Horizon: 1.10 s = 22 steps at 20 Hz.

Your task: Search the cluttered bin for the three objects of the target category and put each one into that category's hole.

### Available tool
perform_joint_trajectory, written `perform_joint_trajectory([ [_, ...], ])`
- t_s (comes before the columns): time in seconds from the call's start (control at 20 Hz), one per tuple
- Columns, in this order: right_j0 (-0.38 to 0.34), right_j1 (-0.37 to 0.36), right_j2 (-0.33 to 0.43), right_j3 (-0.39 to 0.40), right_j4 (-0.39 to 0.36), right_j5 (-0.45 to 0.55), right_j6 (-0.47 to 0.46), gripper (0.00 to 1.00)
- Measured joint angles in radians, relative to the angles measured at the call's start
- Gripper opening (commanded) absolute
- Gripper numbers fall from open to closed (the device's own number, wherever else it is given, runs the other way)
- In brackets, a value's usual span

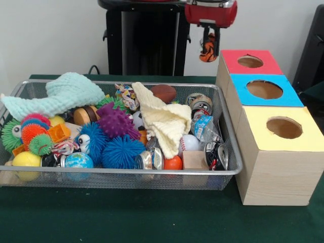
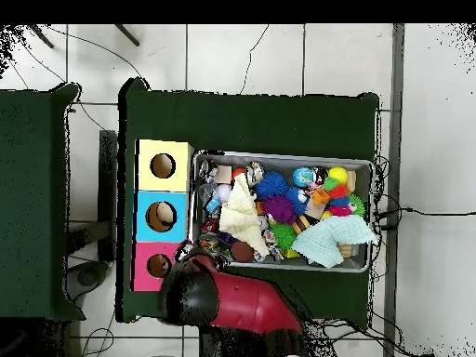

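My gripper [image 1: 209,46] hangs at the top of the front view, shut on the orange black-striped plush tiger [image 1: 207,51]. It holds the tiger in the air, just left of the red-topped box [image 1: 268,65] and its hole [image 1: 250,61], beyond the far right corner of the wire mesh bin [image 1: 126,172]. In the overhead view the red arm head [image 2: 191,293] covers the gripper and tiger, beside the red box [image 2: 147,276]. The bin [image 2: 279,155] is full of clutter. I see no other plush animal in it. A tan shape [image 2: 165,216] shows inside the blue box's hole.
Blue-topped [image 1: 286,96] and yellow-topped [image 1: 304,139] boxes stand in a row right of the bin. The bin holds a mint knitted cloth [image 1: 66,93], a cream knitted cloth [image 1: 164,119], purple [image 1: 115,121] and blue [image 1: 121,152] spiky balls, a baseball [image 1: 190,143] and cans.
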Motion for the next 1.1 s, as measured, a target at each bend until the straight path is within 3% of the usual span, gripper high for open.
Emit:
perform_joint_trajectory([
  [0.1,0.042,-0.005,-0.019,0.000,0.017,0.000,0.006,0.00],
  [0.2,0.130,-0.015,-0.057,0.000,0.056,0.000,0.028,0.00],
  [0.55,0.279,-0.016,-0.123,0.001,0.137,0.000,0.100,0.00],
  [1.1,0.259,0.013,-0.134,0.001,0.170,-0.025,0.122,0.00],
])
